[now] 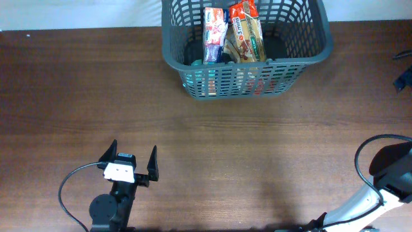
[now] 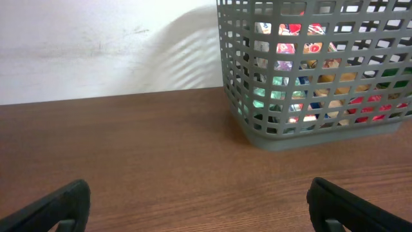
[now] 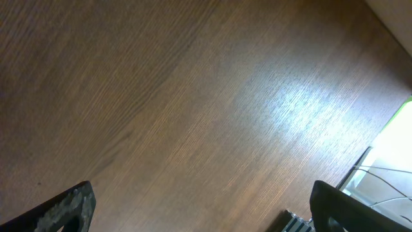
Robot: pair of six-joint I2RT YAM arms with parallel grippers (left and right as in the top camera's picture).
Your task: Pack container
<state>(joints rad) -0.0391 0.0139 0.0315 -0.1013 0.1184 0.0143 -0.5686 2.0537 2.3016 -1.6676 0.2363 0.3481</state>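
Observation:
The container (image 1: 193, 71) is a large dark grey lattice basket at the table's far middle. It holds several grocery packs, among them a white and pink pack (image 1: 214, 35) and an orange snack pack (image 1: 248, 38). In the left wrist view the container (image 2: 309, 132) stands ahead to the right with colourful packs showing through its slots. My left gripper (image 1: 133, 157) is open and empty near the front left, far from the container; in its own view (image 2: 196, 206) nothing lies between the fingers. My right gripper (image 3: 203, 209) is open and empty over bare wood.
The dark wooden table (image 1: 257, 148) fills the overhead view. A white wall (image 2: 96, 45) runs behind the table. The right arm (image 1: 386, 187) is at the front right corner. The table's edge and a metal bracket (image 3: 360, 193) show in the right wrist view.

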